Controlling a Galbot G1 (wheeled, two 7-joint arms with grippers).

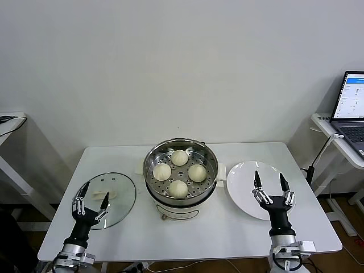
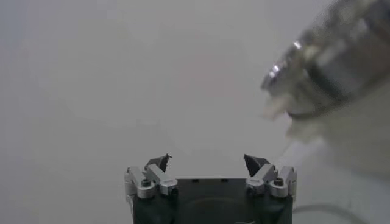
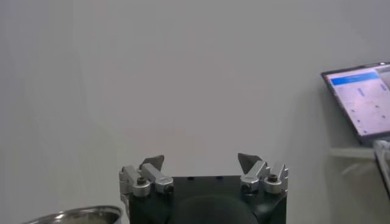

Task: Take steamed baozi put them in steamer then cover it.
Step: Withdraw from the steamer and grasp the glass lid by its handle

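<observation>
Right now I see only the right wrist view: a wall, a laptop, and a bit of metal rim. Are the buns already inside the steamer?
Observer: Yes. All four steamed baozi sit on the perforated tray inside the steamer.
Operator: Good. Where is the cover?
Observer: The cover lies flat on the table, to the robot's left of the steamer. The steamer is not yet covered.
Operator: Is the left claw near it?
Observer: The left claw is open, above the near edge of the cover, holding nothing.
Operator: And what is under my right claw?
Observer: The right claw is open over a white plate, which has no buns on it.
</observation>
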